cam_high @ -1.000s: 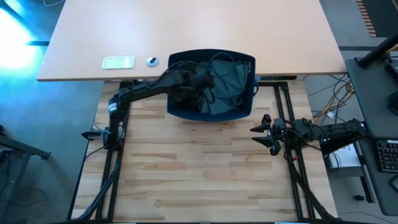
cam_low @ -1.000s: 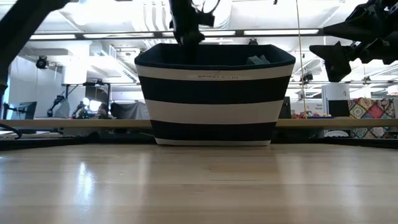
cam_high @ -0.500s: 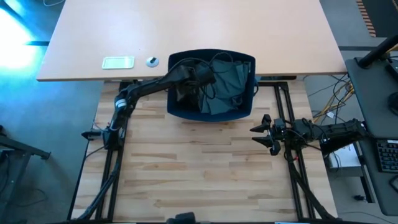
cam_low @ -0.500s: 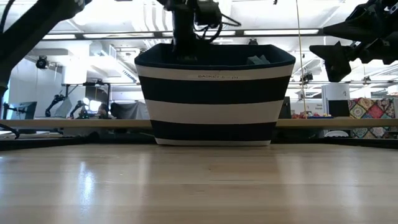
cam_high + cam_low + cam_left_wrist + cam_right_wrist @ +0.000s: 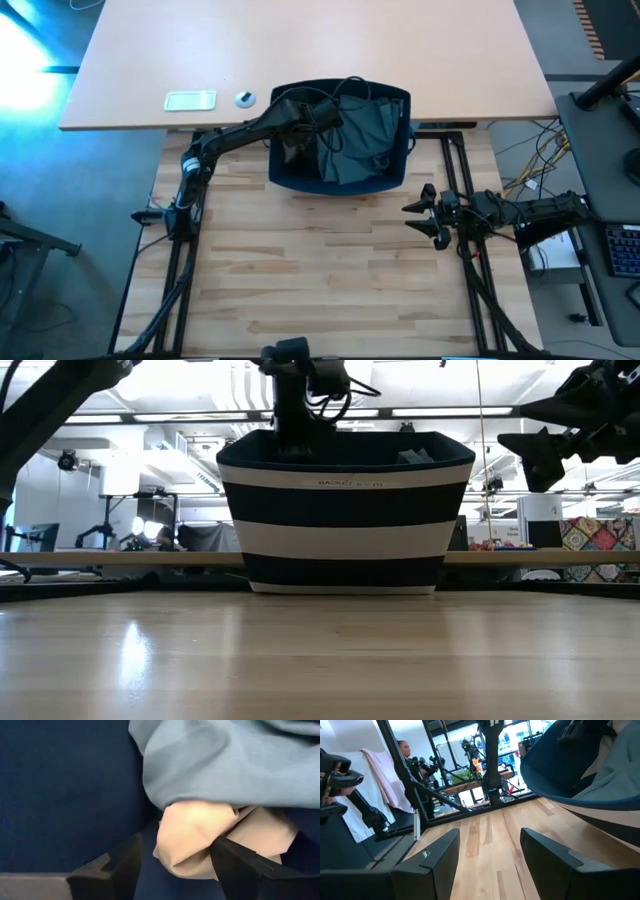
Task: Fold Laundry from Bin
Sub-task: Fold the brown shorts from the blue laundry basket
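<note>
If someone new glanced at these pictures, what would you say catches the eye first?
The navy, white-striped bin at the table's far edge, stuffed with laundry, stands out first. The left claw reaches down inside it, open fingers either side of a tan garment under a teal-green garment. The right claw hangs open, apart from the bin, over the table's right side.

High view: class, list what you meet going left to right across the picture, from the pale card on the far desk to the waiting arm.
Pale card → small round object → left gripper inside the bin → teal-green garment → right gripper, open, beside the table's right edge.
</note>
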Tool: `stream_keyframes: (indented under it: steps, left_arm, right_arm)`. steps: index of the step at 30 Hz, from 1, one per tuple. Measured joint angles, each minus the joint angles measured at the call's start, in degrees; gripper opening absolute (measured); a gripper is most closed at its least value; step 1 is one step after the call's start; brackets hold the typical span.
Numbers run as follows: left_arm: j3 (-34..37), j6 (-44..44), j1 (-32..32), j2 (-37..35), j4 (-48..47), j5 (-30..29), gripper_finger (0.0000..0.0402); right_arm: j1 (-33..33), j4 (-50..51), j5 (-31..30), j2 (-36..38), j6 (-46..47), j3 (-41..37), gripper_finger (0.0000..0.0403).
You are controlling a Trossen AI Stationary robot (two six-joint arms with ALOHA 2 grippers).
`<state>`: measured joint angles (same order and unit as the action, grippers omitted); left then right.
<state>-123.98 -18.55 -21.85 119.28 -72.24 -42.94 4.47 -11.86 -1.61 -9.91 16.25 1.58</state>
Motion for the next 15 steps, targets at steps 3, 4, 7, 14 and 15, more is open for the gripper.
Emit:
stream_keyframes:
  steps: [3, 4, 7, 14, 15]
  left_arm:
    - [0.0, -2.0, -1.1, -0.1, 0.5, 3.8, 0.0212]
    - [0.2, -2.6, -1.6, -0.1, 0.8, 4.7, 0.0214]
    - [1.9, -3.5, -3.1, 0.2, 2.3, 4.9, 0.0221]
    - [8.7, -4.2, -4.5, 0.3, 7.2, 5.7, 0.0236]
    - [9.8, -4.5, -4.5, 0.3, 8.1, 6.2, 0.0236]
  right_arm:
    - [0.0, 0.1, 0.0, 0.0, -0.5, 0.0, 0.0206]
    - [0.0, 0.1, 0.0, 0.0, -0.6, 0.0, 0.0206]
    - [0.0, 0.3, 0.0, 0.0, -0.6, 0.0, 0.0206]
    - [0.0, 1.2, 0.0, 0.0, -1.3, 0.0, 0.0206]
    - [0.0, 1.2, 0.0, 0.0, -1.4, 0.0, 0.0206]
